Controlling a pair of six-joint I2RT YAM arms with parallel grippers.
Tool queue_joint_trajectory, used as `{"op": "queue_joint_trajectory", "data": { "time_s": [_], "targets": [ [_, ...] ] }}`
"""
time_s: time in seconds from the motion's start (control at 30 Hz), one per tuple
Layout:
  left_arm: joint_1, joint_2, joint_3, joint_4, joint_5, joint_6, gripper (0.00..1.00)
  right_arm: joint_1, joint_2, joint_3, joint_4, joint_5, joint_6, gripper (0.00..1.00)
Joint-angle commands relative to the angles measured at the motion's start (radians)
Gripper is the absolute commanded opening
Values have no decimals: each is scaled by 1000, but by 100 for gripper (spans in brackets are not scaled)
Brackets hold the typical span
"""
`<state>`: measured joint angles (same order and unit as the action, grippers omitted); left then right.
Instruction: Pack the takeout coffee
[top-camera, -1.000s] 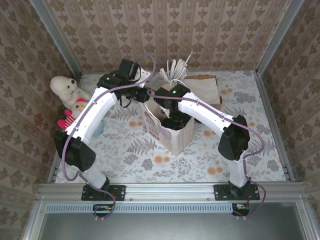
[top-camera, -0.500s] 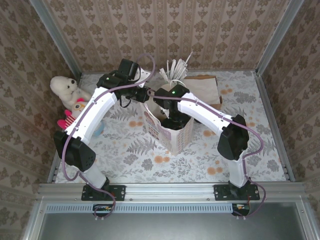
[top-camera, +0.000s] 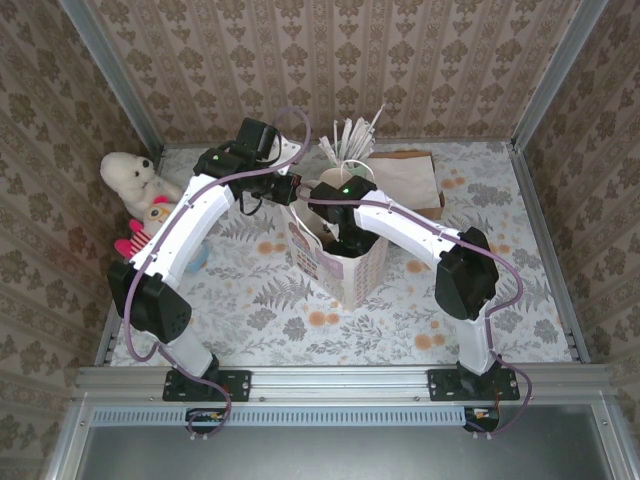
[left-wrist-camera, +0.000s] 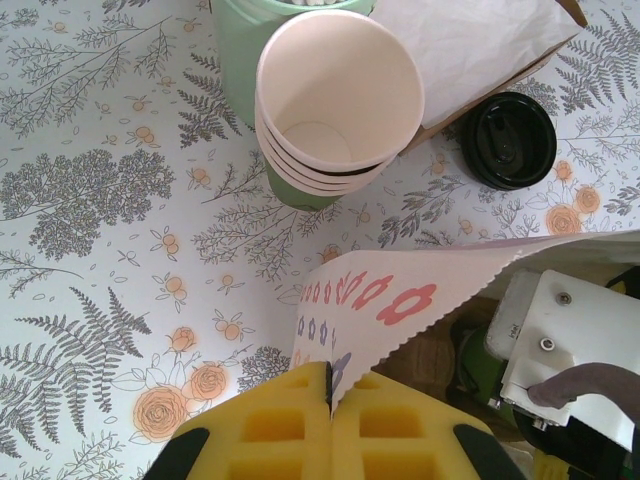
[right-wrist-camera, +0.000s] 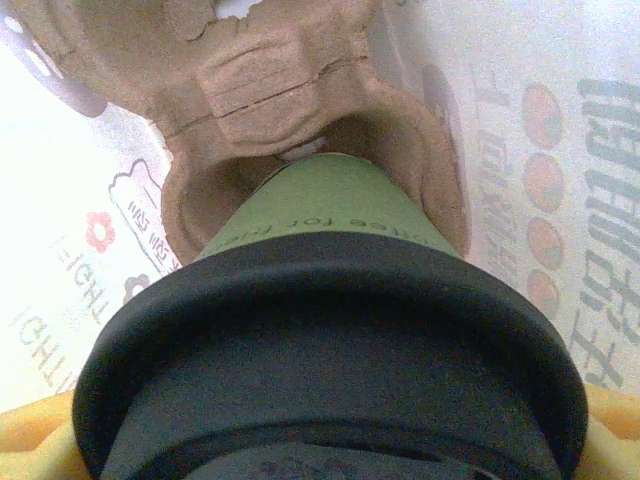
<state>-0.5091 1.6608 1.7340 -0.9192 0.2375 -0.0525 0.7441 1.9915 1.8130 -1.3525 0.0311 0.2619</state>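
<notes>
Centrally on the flower-printed table (top-camera: 250, 300) stands a white paper bag (top-camera: 345, 275), upright with its mouth open. Both robot arms reach to it from the near edge.

The left gripper (left-wrist-camera: 330, 400) is at the bag's far left rim. Seen from the left wrist, its yellow foam pads (left-wrist-camera: 270, 425) are pressed together on the scalloped top edge of the bag, pinching the paper.

The right arm bends down into the bag's mouth, and the right gripper (right-wrist-camera: 330, 445) is inside. From the right wrist, the takeout coffee (right-wrist-camera: 320, 230), a green paper cup under a round black lid, sits between the two yellow pads (right-wrist-camera: 612, 430). The pads lie against opposite sides of the lid, clamped on it. The cup's lower end sits in a round well of a brown pulp cup carrier (right-wrist-camera: 290, 90) at the bottom of the bag. Whether it rests on the well's floor I cannot tell. Printed bag walls rise on both sides.

Beyond the bag, the left wrist view shows a stack of cream cups (left-wrist-camera: 335, 100) beside a green holder (left-wrist-camera: 240, 45). A loose black lid (left-wrist-camera: 510, 140) lies flat nearby. A white plush bear (top-camera: 135, 178) sits at the table's far left edge.
</notes>
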Motion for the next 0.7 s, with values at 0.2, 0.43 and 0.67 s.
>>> {"op": "queue_joint_trajectory", "data": {
  "time_s": [0.2, 0.43, 0.67],
  "targets": [
    [-2, -1, -7, 1, 5, -12, 0, -3, -30, -25, 36, 31, 0, 38],
    [-3, 0, -4, -3, 5, -12, 0, -4, -35, -51, 62, 36, -3, 38],
    [-3, -1, 1, -5, 3, -13, 0, -3, -41, -72, 80, 38, -3, 38]
  ]
}}
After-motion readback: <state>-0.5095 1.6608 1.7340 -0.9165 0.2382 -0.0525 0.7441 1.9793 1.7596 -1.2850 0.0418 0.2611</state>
